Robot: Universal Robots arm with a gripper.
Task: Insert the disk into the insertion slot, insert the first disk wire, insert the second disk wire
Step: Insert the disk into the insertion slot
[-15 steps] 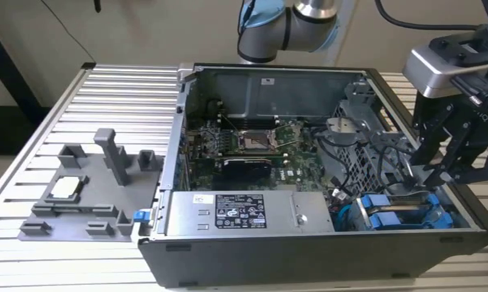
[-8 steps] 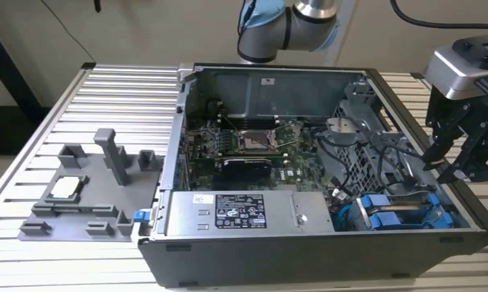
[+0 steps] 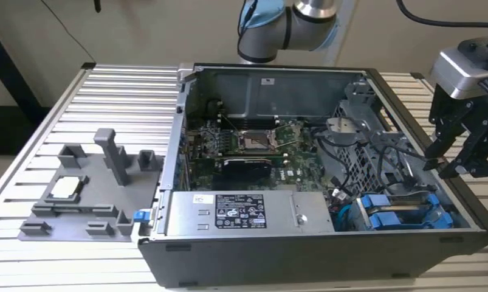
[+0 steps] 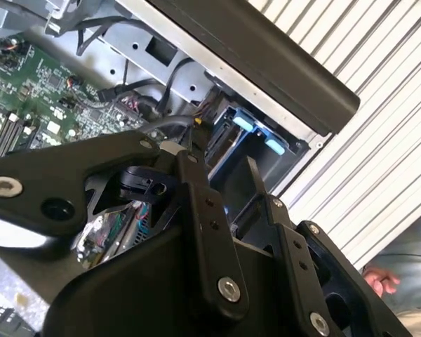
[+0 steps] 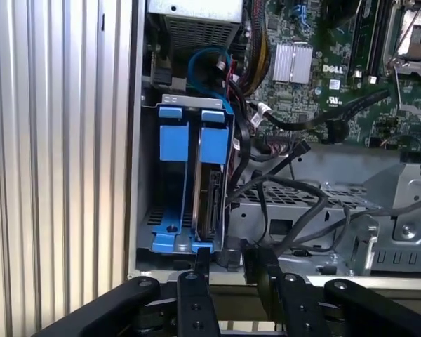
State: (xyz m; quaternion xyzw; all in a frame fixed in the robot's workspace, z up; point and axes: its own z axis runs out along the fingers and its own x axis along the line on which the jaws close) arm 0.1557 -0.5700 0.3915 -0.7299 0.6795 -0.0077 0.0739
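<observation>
The disk is sitting on edge in its blue carrier inside the insertion slot, in the drive cage at the near right corner of the computer case. In the first wrist view its connector edge is facing the open middle of the case, and a second blue carrier is standing just beside it, on the side nearer the case wall. Black cables are running loose across the perforated cage next to the disk, and a blue cable is looping beyond the carriers' tabs. Whether any wire is plugged into the disk is hard to make out.

The gripper is hanging over the right wall of the case, just above the drive cage. Its two black fingers are standing partly apart with an open gap between them, and they are gripping nothing. In the first wrist view the fingertips are pointing down near the disk's end and the nearest cable, seemingly not touching either.

To the left of the cage the grey power supply is lying along the near wall, with the green motherboard beyond it. The case is resting on a slatted metal table, and a grey fixture is standing at the table's left.
</observation>
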